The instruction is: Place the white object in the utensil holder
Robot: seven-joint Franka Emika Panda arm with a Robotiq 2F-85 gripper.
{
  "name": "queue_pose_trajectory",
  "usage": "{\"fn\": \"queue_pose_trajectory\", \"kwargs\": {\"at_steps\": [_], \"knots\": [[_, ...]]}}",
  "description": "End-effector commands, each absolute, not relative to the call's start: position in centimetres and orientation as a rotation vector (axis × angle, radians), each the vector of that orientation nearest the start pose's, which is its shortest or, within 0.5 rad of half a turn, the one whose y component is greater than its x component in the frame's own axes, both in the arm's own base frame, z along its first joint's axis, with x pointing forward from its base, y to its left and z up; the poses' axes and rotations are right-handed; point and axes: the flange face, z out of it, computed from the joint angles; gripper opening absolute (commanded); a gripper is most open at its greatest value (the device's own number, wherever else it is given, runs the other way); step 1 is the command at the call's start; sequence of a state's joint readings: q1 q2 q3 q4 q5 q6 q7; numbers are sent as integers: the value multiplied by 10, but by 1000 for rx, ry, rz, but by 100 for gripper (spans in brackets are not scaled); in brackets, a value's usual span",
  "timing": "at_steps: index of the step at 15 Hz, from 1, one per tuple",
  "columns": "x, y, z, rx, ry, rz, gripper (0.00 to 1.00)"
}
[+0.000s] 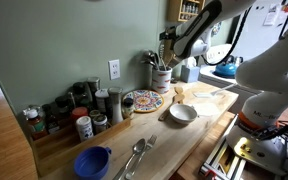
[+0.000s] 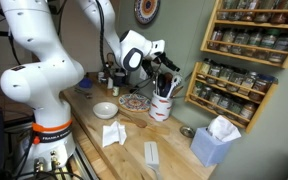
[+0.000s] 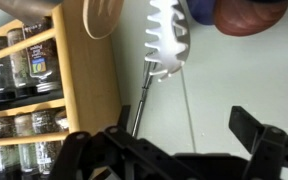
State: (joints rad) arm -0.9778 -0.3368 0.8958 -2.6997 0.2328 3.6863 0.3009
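The utensil holder, a pale crock with dark and metal handles sticking up, stands at the wall beside the patterned plate; it also shows in an exterior view. My gripper hovers just above its handles, open and empty. In the wrist view my fingers are spread with only wall between them, and a white toothed head sits beyond. A slim white utensil, the white object, lies flat on the counter's near part, far from the gripper.
Patterned plate, white bowl, blue bowl, a metal spoon and fork and spice jars share the counter. A wall spice rack hangs close to the holder. A tissue box and a napkin lie nearby.
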Motion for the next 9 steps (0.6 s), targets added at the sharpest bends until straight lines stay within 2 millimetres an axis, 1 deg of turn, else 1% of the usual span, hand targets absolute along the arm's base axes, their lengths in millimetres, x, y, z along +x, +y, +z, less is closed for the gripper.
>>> {"fn": "queue_pose_trajectory", "kwargs": {"at_steps": [1,3,5,7,9], "knots": [[430,-47,465,-2537,636,-1802,100],[425,-46,469,-2582,592,-1712,100],[424,-36,464,-2658,505,-1588,100],[422,-24,452,-2719,399,-1475,100],[412,-11,435,-2776,314,-1363,100]]}}
